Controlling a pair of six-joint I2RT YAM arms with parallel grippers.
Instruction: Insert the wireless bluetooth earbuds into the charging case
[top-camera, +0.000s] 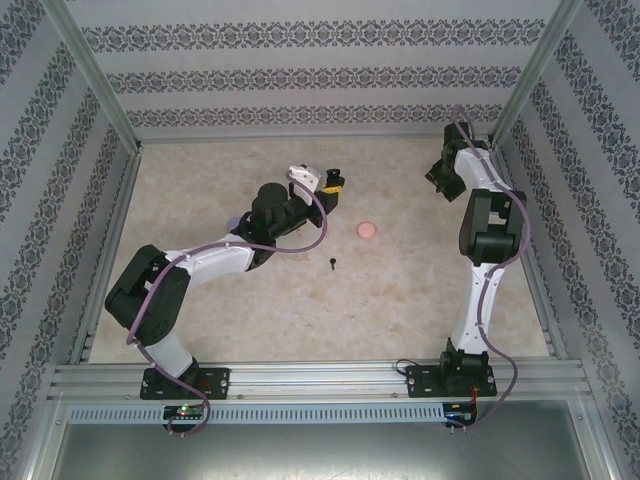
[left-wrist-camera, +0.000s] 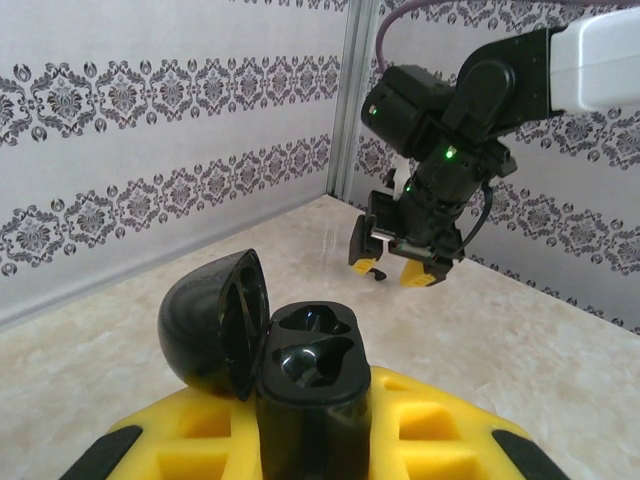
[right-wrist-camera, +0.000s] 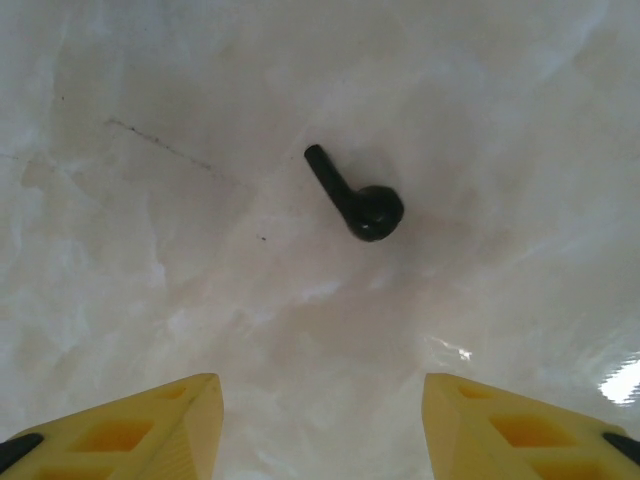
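Observation:
My left gripper (top-camera: 333, 185) is shut on a black charging case (left-wrist-camera: 310, 350), held upright between its yellow fingers (left-wrist-camera: 430, 425). The case's lid (left-wrist-camera: 215, 325) is swung open to the left and both glossy sockets look bare. A black earbud (right-wrist-camera: 360, 200) lies on the marble table, stem pointing up-left, just ahead of my open right gripper (right-wrist-camera: 315, 400). From the left wrist view, the right gripper (left-wrist-camera: 393, 268) hovers low over that earbud (left-wrist-camera: 376, 274) near the back right corner. Another black earbud (top-camera: 332, 264) lies mid-table.
A round pink case (top-camera: 367, 230) sits on the table right of the left arm. Something light purple (top-camera: 235, 222) peeks out beside the left forearm. Patterned walls and metal posts (top-camera: 525, 85) close in the table; the right arm (top-camera: 480, 225) stands close to the right wall.

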